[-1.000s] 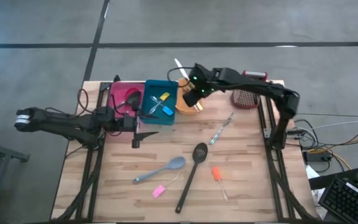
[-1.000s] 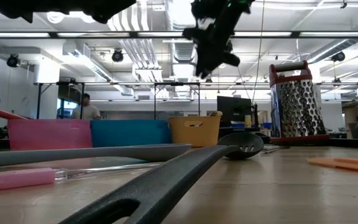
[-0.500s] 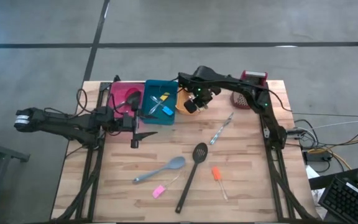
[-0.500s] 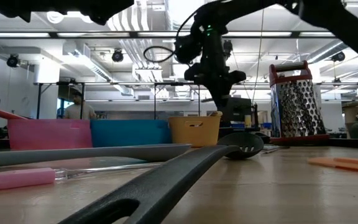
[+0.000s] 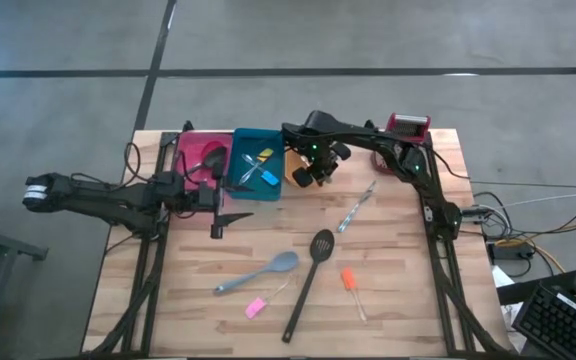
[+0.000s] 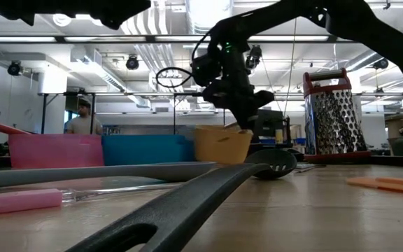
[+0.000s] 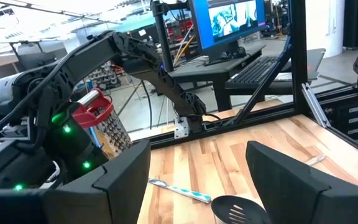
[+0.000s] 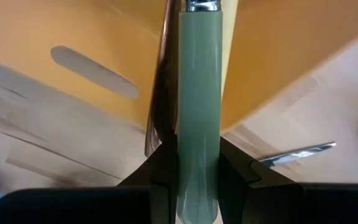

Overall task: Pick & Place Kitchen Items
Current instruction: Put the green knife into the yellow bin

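Observation:
My right gripper [image 5: 313, 172] hangs over the orange bin [image 6: 222, 145] at the table's far side, shut on a pale green-handled utensil [image 8: 199, 93] whose metal neck [image 8: 201, 5] points into the bin. My left gripper [image 5: 223, 215] waits open near the pink bin [image 5: 196, 150]. Loose on the wood lie a grey spoon [image 5: 258, 272], a black slotted spoon [image 5: 308, 280], an orange-handled tool [image 5: 350, 284], a pink-handled tool [image 5: 257, 308] and a slim silver tool [image 5: 356, 208]. The teal bin [image 5: 238, 178] holds yellow and blue tools. My right gripper pinches the utensil's pale green handle [image 8: 199, 143] between its two fingers [image 8: 160, 168], gripping near the handle's free end. The fingers lie along the handle. The utensil's working end reaches down past the orange bin's rim and is hidden there.
A red-topped metal grater [image 6: 334, 112] stands on the far right, just behind the right arm. The three bins line the far edge. Bare wood lies between the left gripper and the grey spoon, and along the near edge on both sides.
My right gripper has come down from high above the table and toward the near side onto the orange bin, carrying the utensil and tipping it so its head points into the bin. In the low view the orange bin has shifted slightly and now sits tilted.

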Controlling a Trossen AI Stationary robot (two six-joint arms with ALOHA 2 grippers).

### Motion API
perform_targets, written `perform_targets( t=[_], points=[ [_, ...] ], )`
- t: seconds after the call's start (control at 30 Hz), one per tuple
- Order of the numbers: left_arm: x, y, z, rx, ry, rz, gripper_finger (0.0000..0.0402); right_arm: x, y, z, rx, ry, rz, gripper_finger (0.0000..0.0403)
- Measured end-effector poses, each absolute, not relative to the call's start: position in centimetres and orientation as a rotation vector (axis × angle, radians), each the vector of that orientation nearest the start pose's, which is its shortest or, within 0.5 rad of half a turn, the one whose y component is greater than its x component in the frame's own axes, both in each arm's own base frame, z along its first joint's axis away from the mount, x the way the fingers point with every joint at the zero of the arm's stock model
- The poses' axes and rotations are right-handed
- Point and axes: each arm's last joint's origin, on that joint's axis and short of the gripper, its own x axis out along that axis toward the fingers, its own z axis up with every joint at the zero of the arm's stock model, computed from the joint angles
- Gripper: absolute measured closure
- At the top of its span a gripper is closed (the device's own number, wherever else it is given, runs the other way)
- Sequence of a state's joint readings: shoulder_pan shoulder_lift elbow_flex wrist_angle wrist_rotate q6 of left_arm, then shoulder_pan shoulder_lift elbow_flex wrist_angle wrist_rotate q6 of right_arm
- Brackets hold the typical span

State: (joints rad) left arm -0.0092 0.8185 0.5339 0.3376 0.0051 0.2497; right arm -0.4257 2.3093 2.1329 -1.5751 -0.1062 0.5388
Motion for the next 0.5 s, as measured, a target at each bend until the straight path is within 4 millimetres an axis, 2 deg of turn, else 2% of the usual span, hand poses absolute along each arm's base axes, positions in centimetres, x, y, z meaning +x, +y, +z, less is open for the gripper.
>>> perform_targets(
  t=[0.23,0.4,0.5],
  points=[
    [18.82,-0.18,29.0,0.25,-0.053,-0.007,0.0133,39.43,-17.59,22.08,0.856,1.617,-0.698,0.0336],
    [18.82,-0.17,29.0,0.25,-0.053,-0.006,0.0133,39.45,-17.59,22.2,0.853,1.611,-0.697,0.026],
    [18.82,-0.18,29.0,0.25,-0.052,-0.007,0.0133,39.51,-17.62,22.42,0.847,1.603,-0.692,0.0231]
  ],
)
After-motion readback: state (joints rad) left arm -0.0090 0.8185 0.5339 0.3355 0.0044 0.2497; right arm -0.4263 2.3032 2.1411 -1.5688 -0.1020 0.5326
